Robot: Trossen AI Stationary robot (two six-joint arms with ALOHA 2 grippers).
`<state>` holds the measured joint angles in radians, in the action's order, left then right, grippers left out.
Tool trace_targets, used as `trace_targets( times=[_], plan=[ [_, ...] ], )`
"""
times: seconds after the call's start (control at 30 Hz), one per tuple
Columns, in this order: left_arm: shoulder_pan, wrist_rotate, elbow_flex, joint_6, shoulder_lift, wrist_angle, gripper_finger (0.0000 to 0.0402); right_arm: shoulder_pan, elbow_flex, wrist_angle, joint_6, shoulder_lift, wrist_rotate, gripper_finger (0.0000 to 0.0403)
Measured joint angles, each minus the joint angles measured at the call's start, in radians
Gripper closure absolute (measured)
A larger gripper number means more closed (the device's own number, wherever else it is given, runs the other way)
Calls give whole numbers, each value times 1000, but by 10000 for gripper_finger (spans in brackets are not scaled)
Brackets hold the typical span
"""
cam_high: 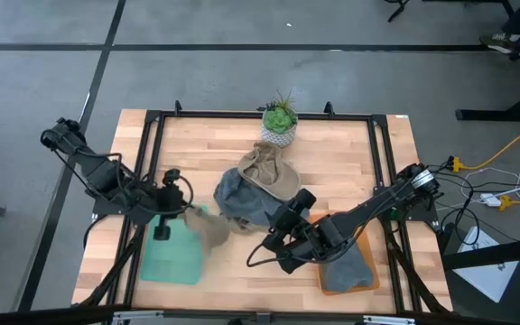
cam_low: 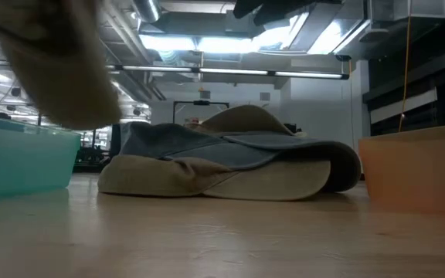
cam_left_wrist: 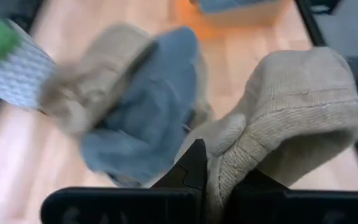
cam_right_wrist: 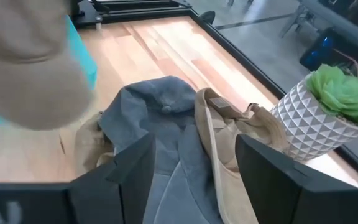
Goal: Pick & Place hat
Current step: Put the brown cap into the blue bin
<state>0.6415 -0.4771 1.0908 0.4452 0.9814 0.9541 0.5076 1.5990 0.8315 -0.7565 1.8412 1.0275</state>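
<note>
We see the left gripper (cam_high: 190, 213) fingers pinching a tan hat (cam_high: 211, 227) over the teal bin (cam_high: 171, 255). Right gripper (cam_high: 276, 236) fingers spread above the hat pile (cam_high: 253, 188) mid-table (cam_high: 332, 171). Nearby: one potted plant (cam_high: 279, 122), one orange bin (cam_high: 348, 267) holding a grey hat.

A motion-blurred tan knitted hat (cam_low: 52, 66) ran off the low view's top-left edge. The pile of grey and tan hats (cam_left_wrist: 129, 106) appeared blurred in the left wrist view.
</note>
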Motion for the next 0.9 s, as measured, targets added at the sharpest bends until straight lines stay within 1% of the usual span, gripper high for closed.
trace_targets(
  times=[0.17,0.27,0.47,0.63,0.73,0.83,0.9],
  plan=[
    [54,99,2,167,-5,29,399,-6,0,4,-7,0,0,181],
    [82,154,43,300,-2,75,399,-12,0,5,-16,0,3,181],
    [149,140,129,547,0,249,399,-21,0,5,-9,0,12,181],
    [189,124,138,736,4,374,399,-21,0,5,-3,0,26,181],
    [205,128,138,846,28,463,399,-21,0,11,-3,0,27,181],
    [218,143,138,912,59,527,399,-21,0,23,-3,0,27,181],
    [223,130,138,931,88,537,399,-21,0,32,-1,0,27,181]
  ],
)
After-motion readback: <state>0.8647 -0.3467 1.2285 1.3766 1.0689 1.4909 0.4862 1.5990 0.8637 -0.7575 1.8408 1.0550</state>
